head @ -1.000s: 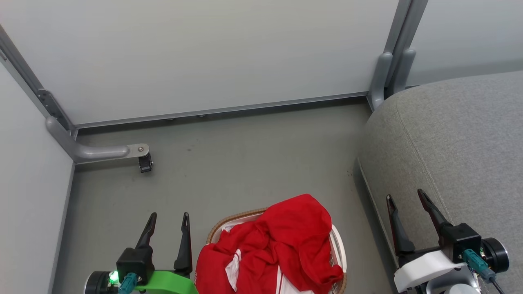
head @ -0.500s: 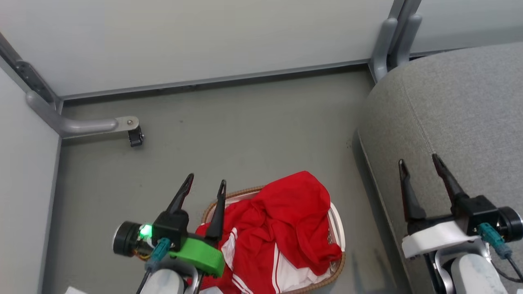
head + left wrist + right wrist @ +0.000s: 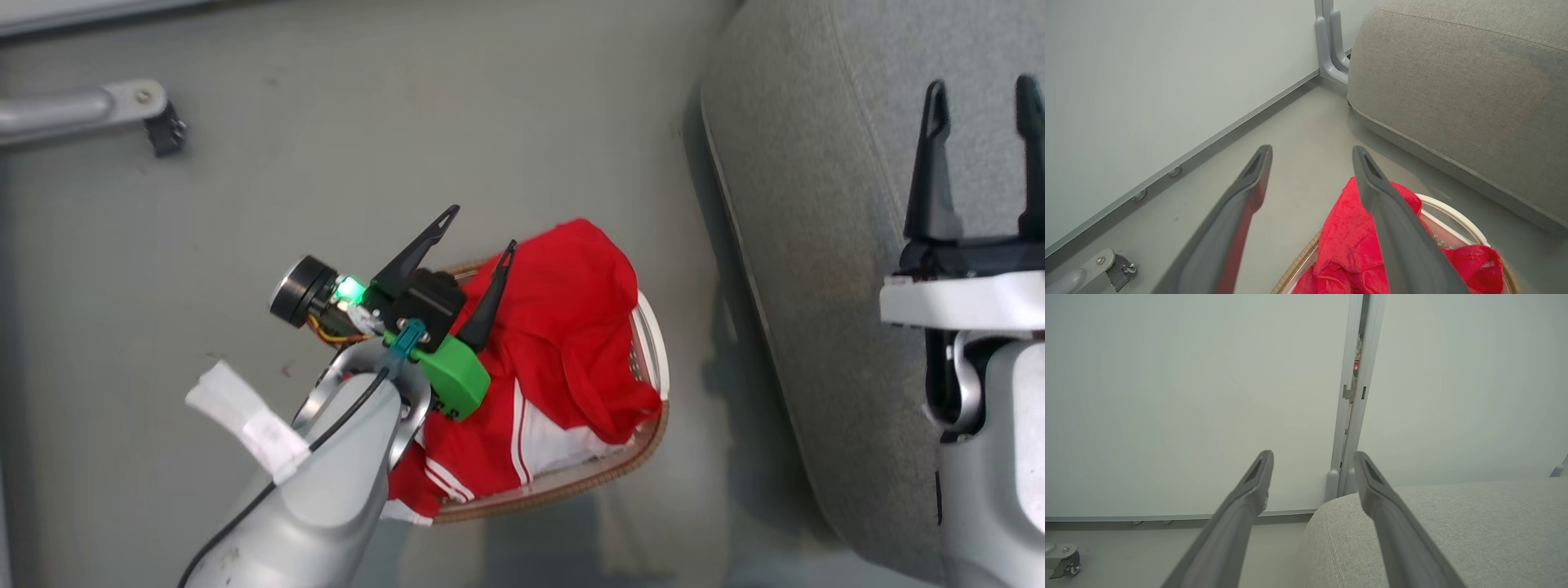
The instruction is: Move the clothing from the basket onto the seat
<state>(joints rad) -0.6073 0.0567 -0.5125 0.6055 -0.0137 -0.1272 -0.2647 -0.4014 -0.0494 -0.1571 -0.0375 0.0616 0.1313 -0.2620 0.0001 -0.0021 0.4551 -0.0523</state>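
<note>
Head view: crumpled clothing (image 3: pixel 575 327), oval basket (image 3: pixel 563 483)

Open across bare floor (image 3: pixel 343 147) from nine to twelve o'clock of the basket (image 3: pixel 571 482), blocked only by a castered frame foot (image 3: pixel 155 122) far out at ten. Hemmed at three o'clock by the seat (image 3: pixel 816 245), a narrow floor strip between. Clear from above down to the heaped clothing (image 3: pixel 571 327).

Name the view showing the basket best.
The head view: from above, the basket shows its brown rim and white wall around the clothing. The left wrist view catches one rim section. The right wrist view faces the seat and partition.
</note>
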